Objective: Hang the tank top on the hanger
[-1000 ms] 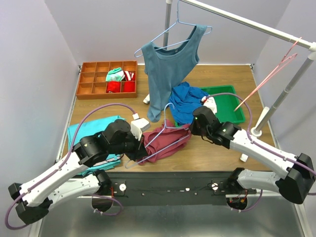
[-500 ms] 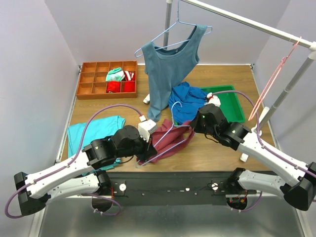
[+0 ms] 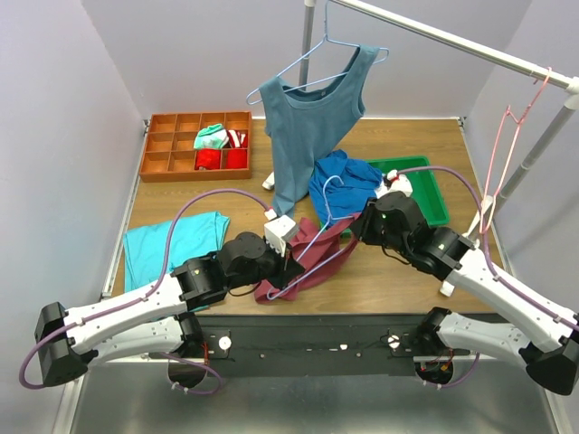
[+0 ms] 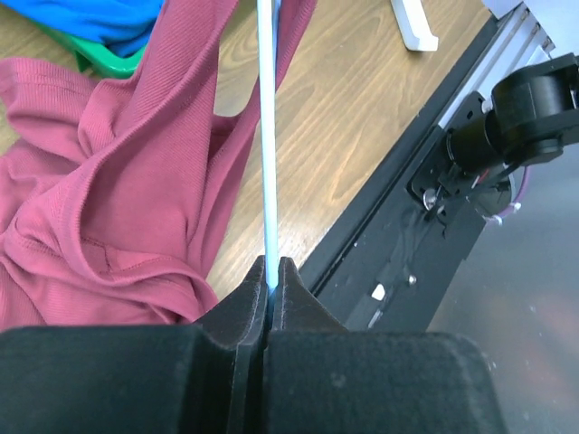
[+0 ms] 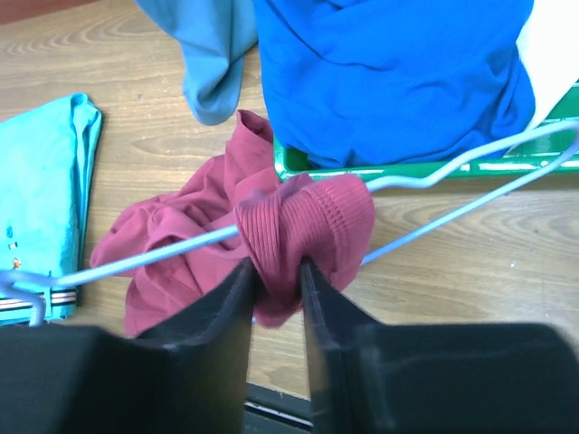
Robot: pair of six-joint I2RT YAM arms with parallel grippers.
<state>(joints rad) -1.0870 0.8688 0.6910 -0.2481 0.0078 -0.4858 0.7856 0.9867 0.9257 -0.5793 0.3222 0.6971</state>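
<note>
The maroon tank top (image 3: 308, 259) lies crumpled on the table between the two arms. The thin light-blue hanger (image 3: 321, 265) runs slanting through it, with its hook toward the bright blue garment. My left gripper (image 3: 288, 271) is shut on the hanger's wire (image 4: 267, 136), which stands straight up out of the closed jaws (image 4: 271, 271). In the right wrist view a ribbed strap of the tank top (image 5: 308, 217) wraps over the hanger wire (image 5: 154, 258). My right gripper (image 5: 276, 271) holds that bunched strap between its fingers.
A slate-blue top (image 3: 308, 117) hangs on its own hanger from the rail (image 3: 452, 36). A pink hanger (image 3: 507, 154) dangles at the right. A bright blue garment (image 3: 339, 185) spills over a green tray (image 3: 425, 194). An orange divided tray (image 3: 194, 145) sits back left. A teal cloth (image 3: 172, 244) lies at the left.
My left arm has moved right with the hanger, and the tank top has been drawn along the wire. The right gripper has shifted slightly right. The pink hanger has swung down.
</note>
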